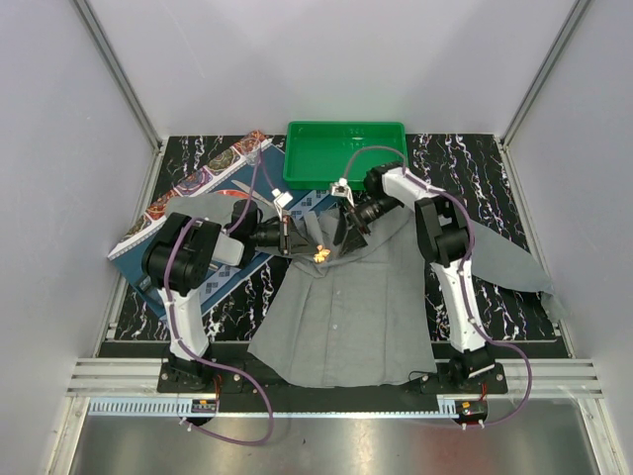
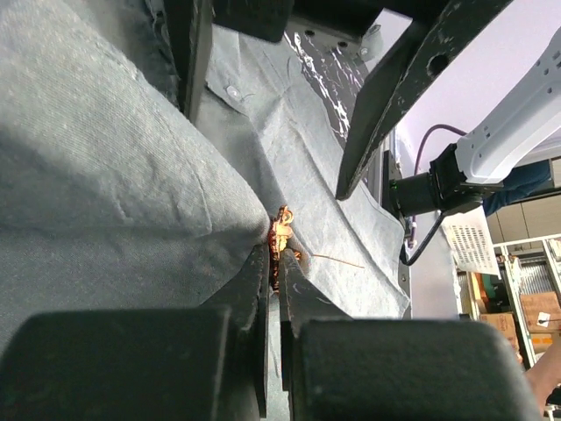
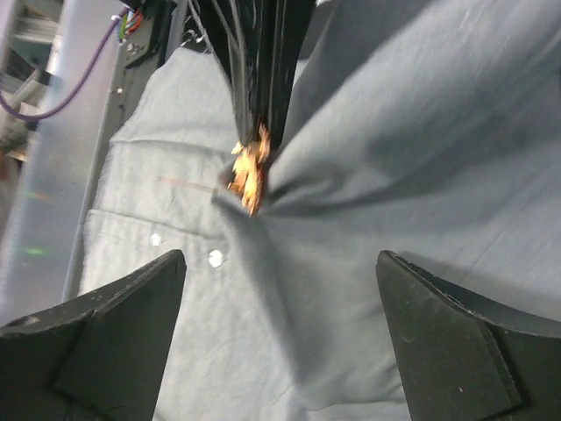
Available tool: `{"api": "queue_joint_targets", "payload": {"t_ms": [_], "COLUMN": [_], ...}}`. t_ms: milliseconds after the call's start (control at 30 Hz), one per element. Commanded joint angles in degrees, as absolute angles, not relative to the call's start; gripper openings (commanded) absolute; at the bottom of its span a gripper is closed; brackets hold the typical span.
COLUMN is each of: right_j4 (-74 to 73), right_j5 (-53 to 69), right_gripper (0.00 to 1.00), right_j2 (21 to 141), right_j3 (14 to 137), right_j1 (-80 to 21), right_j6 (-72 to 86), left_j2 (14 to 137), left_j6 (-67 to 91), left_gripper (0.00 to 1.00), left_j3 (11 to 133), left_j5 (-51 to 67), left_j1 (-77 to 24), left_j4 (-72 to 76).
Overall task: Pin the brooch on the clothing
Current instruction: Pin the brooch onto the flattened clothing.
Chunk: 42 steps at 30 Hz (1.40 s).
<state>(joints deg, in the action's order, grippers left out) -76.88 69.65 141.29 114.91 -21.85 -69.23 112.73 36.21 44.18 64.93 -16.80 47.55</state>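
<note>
Red-orange brooch (image 2: 282,232), pinched w/ shirt (image 1: 346,317) fold in L hand (image 2: 273,254), R hand (image 3: 280,263) wide, just beside

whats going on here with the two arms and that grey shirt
The left gripper is shut on the brooch, pinching it against a raised fold of the grey shirt. The right gripper hovers just opposite, jaws wide open and holding nothing. Whether the pin is through the cloth can't be seen.

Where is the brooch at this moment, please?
In the top view the brooch is near the middle, on the grey shirt, pinched with a fold of cloth in the left claw.
</note>
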Motion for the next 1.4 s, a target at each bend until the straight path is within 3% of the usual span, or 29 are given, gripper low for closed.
{"api": "queue_joint_targets", "payload": {"t_ms": [0,167,500,1033,1367], "right_j4": [-71.7,-52.6,-34.4,-27.3,-22.1], "right_j5": [71.1,72.0,68.9,59.9,64.2], "right_gripper": [0.97,0.98,1.0,1.0,1.0], "right_j2": [132.9,129.1,125.2,117.8,113.5], "right_j3": [105.6,94.9,88.5,82.7,77.7], "right_j1": [-21.9,-22.7,-23.7,-24.3,-23.5], "right_j6": [-61.9,-48.7,-31.0,-38.4,-44.6], "left_j2": [114.3,117.6,117.5,116.8,117.6], "left_j6": [41.7,51.3,50.9,49.9,52.3], "left_gripper": [0.0,0.0,0.0,0.0,0.0], "left_j3": [42.8,41.8,41.6,41.0,41.2], "left_j5": [66.3,66.4,65.6,65.7,66.0], "left_j1": [-16.0,-15.5,-15.5,-15.6,-15.5], "left_j4": [60.4,73.8,73.6,72.4,75.8]}}
